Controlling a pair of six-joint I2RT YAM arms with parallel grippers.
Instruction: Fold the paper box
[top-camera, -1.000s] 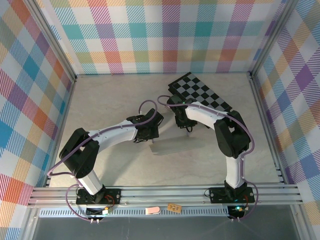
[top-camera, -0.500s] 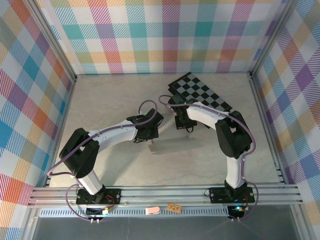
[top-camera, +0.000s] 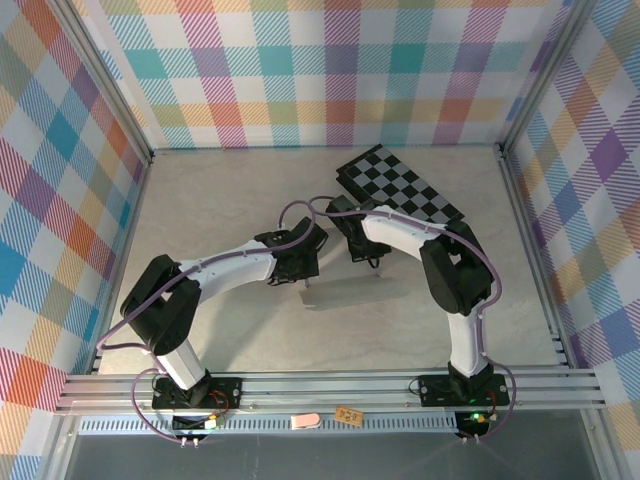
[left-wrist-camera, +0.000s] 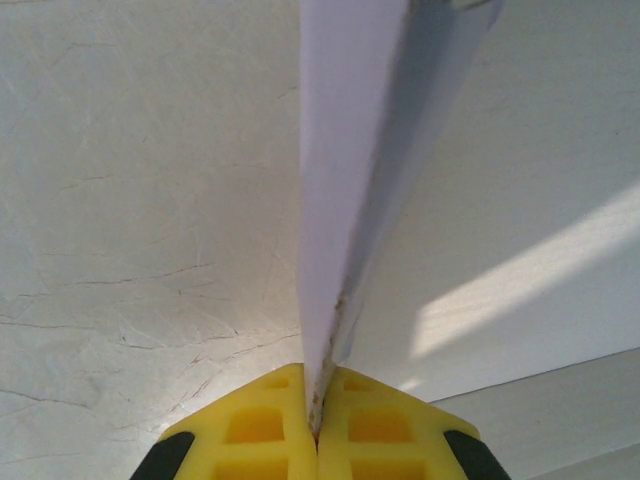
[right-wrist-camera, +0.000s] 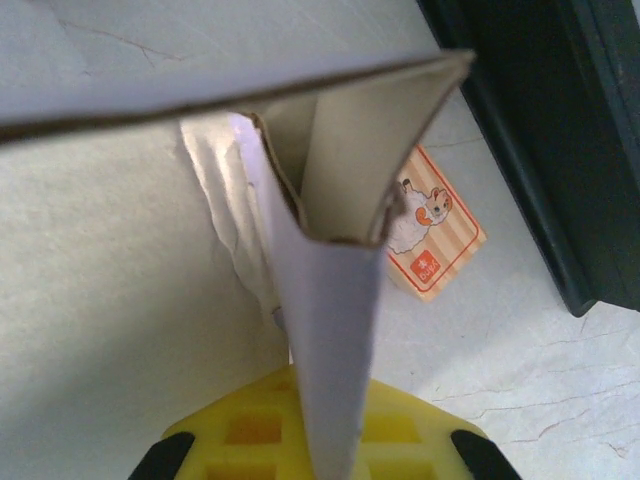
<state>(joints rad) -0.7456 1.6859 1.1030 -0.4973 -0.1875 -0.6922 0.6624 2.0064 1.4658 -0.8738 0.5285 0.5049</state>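
Observation:
The paper box (top-camera: 352, 291) is a pale lavender cardboard sheet lying on the table between the two arms. In the left wrist view its thin edge (left-wrist-camera: 340, 160) rises straight up from my left gripper (left-wrist-camera: 318, 415), whose yellow fingers (left-wrist-camera: 255, 425) are shut on it. My right gripper (right-wrist-camera: 325, 450) is shut on a folded lavender flap (right-wrist-camera: 330, 310), above which the off-white inside of the fold opens out. In the top view my left gripper (top-camera: 304, 278) holds the sheet's left end and my right gripper (top-camera: 372, 260) holds its right end.
The black-and-white checkerboard (top-camera: 400, 185) lies at the back right, its dark edge (right-wrist-camera: 540, 120) close to my right gripper. A small striped orange card pack (right-wrist-camera: 432, 243) lies on the table beside the flap. Aluminium rails (top-camera: 330, 385) run along the near edge.
My right gripper has closed on the flap and shifted slightly left. The sheet looks narrower from above. The left gripper has kept its hold.

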